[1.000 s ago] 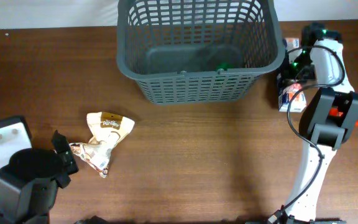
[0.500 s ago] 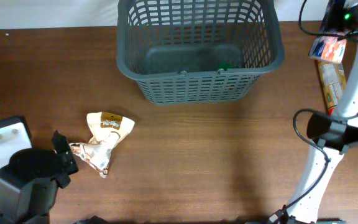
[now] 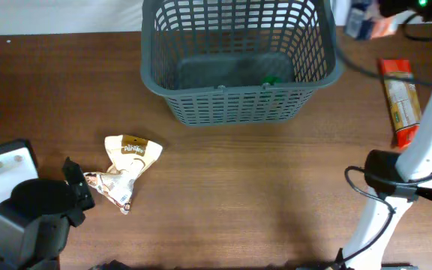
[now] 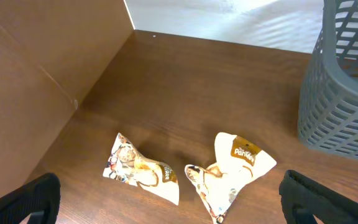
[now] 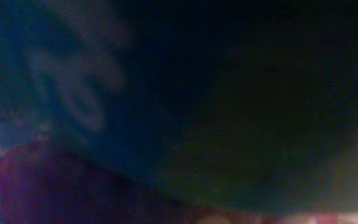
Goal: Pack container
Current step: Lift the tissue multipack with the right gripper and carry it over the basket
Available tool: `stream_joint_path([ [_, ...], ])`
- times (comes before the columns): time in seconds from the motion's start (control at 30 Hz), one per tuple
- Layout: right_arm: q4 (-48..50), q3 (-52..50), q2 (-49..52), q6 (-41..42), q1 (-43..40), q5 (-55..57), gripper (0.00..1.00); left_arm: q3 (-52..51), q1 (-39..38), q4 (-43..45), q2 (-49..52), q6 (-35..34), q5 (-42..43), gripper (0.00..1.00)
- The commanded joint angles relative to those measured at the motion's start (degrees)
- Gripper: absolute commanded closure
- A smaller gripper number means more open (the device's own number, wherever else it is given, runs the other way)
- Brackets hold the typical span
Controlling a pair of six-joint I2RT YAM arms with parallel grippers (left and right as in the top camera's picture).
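Container is the farthest thing here, so we work toward it. Nearest, at 8 o'clock high above the table, the left gripper is held still with its jaws spread wide and nothing between them. Just ahead of it lie two crumpled snack bags, a small gap between them: a patterned bag and a cream bag with a brown label. At 3 o'clock a red-and-tan box lies flat, its length running 12 to 6.

The right arm's elbow sits near 4 o'clock, and its white link climbs steeply up the right edge. At 1 o'clock the right gripper is clamped, as we judge it, on a blue-and-white packet held high off the table. Its wrist view is only a dark blue blur.

At 12 o'clock stands the container, long axis 9 to 3, with a small green item on its floor. From the held packet its opening lies toward 8 o'clock, just past the right-hand rim, so the right arm is far nearer. We expect a short carry leftward before release.
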Motion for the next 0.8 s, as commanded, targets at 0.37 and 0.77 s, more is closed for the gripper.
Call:
stream_joint_path([
  [0.37,-7.5,-6.8,-0.2,-35.4,10.9,-5.9,0.96,0.0,-0.2,0.0,0.0,-0.1,1.1,0.01],
  [0.77,-3.0,-24.5,-0.1,-48.3,11.4,-6.0,0.96,0.0,-0.2,0.0,0.0,-0.1,1.1,0.01],
])
